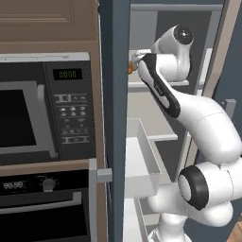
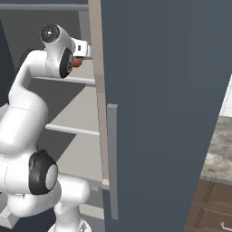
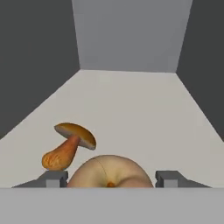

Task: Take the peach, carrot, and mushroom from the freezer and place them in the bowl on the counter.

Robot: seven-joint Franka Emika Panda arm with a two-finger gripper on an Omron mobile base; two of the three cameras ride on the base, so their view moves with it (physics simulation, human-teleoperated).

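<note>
The arm reaches up into the freezer [image 1: 116, 118], onto a high pale shelf [image 3: 131, 109]. In the hand view the gripper [image 3: 111, 179] sits low over that shelf with its two tips apart, one on each side of the peach [image 3: 110, 171]. The peach looks round and pale tan from here, with a small dent facing the camera. The tips are close to its sides, but I cannot tell if they touch it or squeeze it. The mushroom [image 3: 70, 146] lies on the shelf just to the left of the peach, tipped over, its brown cap up and its orange stem pointing down toward the left tip. From the left base view a bit of orange shows at the freezer edge by the hand. From the right base view a bit of red shows near the hand. The microwave [image 1: 45, 108] and the oven [image 1: 45, 203] sit to the left of the freezer. A strip of counter [image 2: 219, 145] shows on the right.
</note>
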